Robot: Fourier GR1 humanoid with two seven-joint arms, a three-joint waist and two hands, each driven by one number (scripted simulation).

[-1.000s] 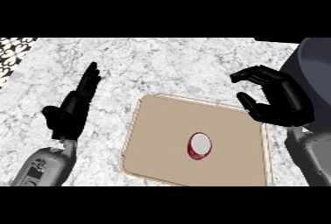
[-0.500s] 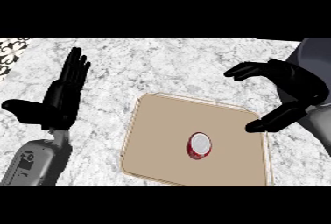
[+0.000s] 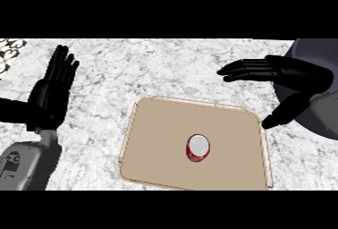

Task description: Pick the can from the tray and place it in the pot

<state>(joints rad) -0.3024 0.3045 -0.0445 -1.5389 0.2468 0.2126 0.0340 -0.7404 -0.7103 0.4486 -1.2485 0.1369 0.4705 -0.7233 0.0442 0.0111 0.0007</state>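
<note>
A small red can (image 3: 198, 147) with a pale top stands upright near the middle of the tan tray (image 3: 158, 134). My right hand (image 3: 290, 76) hovers above and to the right of the tray, open, its fingers stretched to the left and its thumb pointing down at the tray's right edge. It is apart from the can. My left hand (image 3: 51, 91) rests open at the left, fingers up. A dark grey rounded body at the right edge may be the pot (image 3: 323, 120); my right hand hides much of it.
The tray lies on a white marbled counter (image 3: 152, 67). A patterned patch (image 3: 10, 49) shows at the far left corner.
My right hand has opened from a curled pose and spread its fingers leftward, thumb down toward the tray's right edge. The left hand has stayed upright. The can has not moved.
</note>
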